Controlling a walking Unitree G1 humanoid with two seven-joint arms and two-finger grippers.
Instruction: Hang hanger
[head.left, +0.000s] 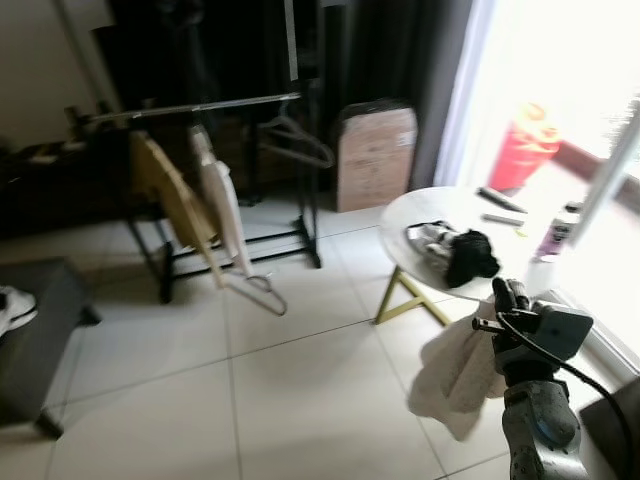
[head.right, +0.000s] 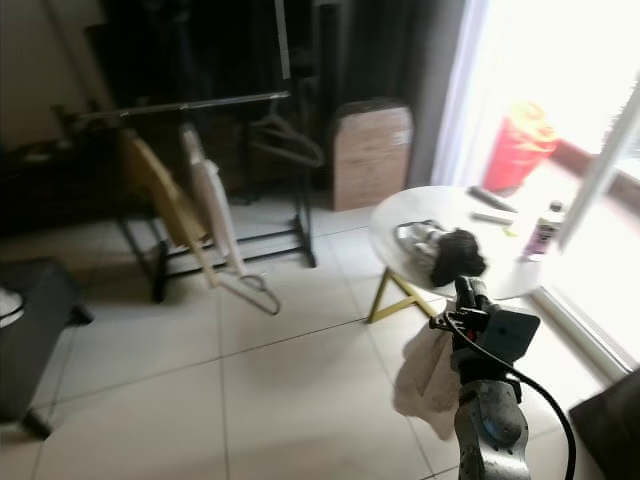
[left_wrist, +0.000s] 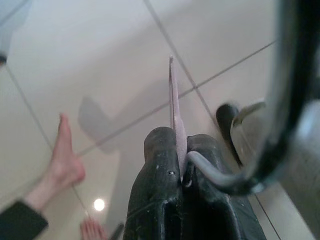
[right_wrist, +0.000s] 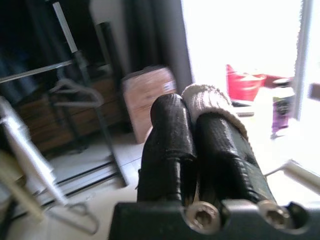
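My left gripper (left_wrist: 178, 139) is shut on a hanger: its grey metal hook (left_wrist: 214, 176) curls out beside the fingers, and a thin pink edge (left_wrist: 174, 100) sticks up between them, over tiled floor. At the lower right, my right gripper (head.left: 508, 296) is raised and shut on a white knitted cloth (head.left: 455, 375), which droops below it; the cloth (right_wrist: 210, 100) bulges over the fingertips. The black clothes rack (head.left: 200, 105) stands at the back left. It carries a tan garment (head.left: 170, 195), a white garment (head.left: 222, 205) and a bare hanger (head.left: 295, 140).
Another hanger (head.left: 262, 290) lies on the floor by the white garment. A round white table (head.left: 400, 225) with yellow legs holds a clothes pile (head.left: 455, 250) and a bottle (head.left: 555, 235). A cardboard box (head.left: 375, 155) leans behind. A dark bench (head.left: 35, 330) sits left. A person's bare foot (left_wrist: 62, 160) is on the tiles.
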